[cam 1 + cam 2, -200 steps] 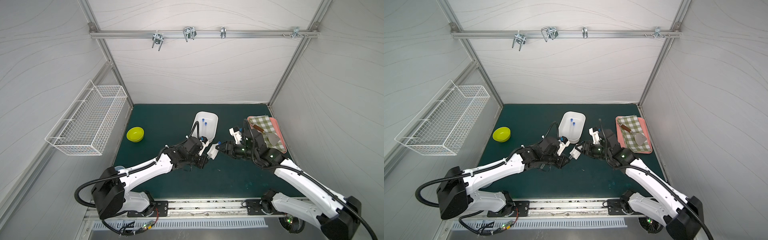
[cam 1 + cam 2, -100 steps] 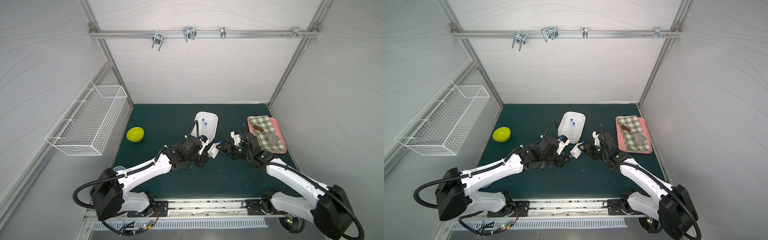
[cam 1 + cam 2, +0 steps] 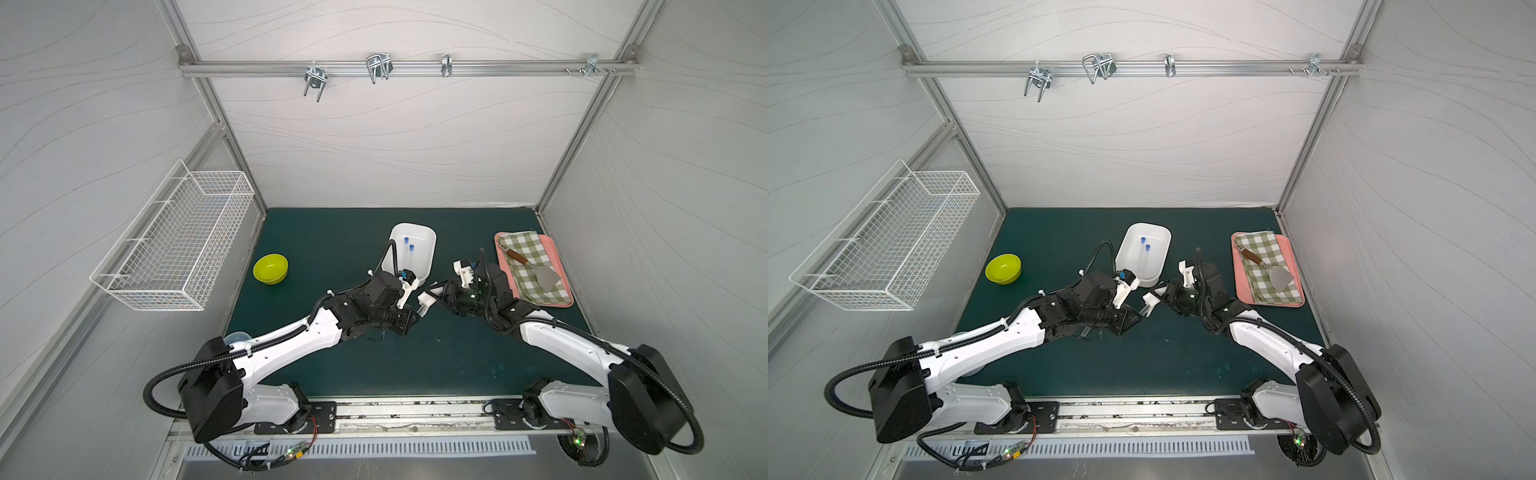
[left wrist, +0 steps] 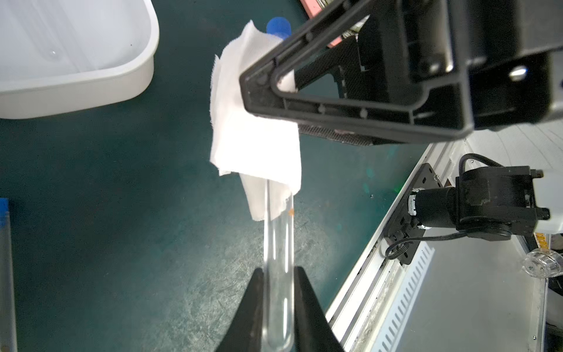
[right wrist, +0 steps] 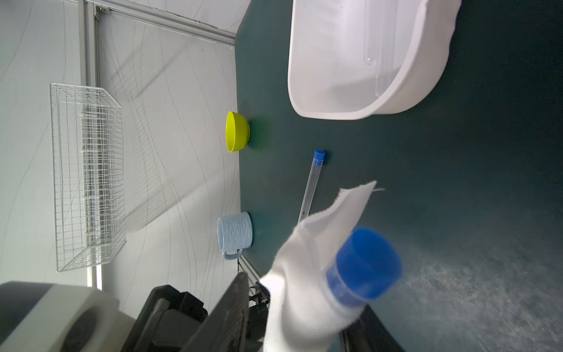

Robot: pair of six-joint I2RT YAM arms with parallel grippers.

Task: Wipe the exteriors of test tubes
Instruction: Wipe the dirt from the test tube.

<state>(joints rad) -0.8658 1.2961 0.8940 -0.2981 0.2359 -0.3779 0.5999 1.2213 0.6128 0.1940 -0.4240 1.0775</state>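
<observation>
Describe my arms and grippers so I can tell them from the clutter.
The left arm and right arm have white shells with black joints. A black ribbed hose loops along each. The left gripper and right gripper have black, tapering fingers; the right's are open triangular frames. White mounts sit at the wrists.

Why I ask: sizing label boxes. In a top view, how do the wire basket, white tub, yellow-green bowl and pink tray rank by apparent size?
1. wire basket (wall-mounted and nearer the camera, so it may look oversized)
2. pink tray
3. white tub
4. yellow-green bowl
</observation>
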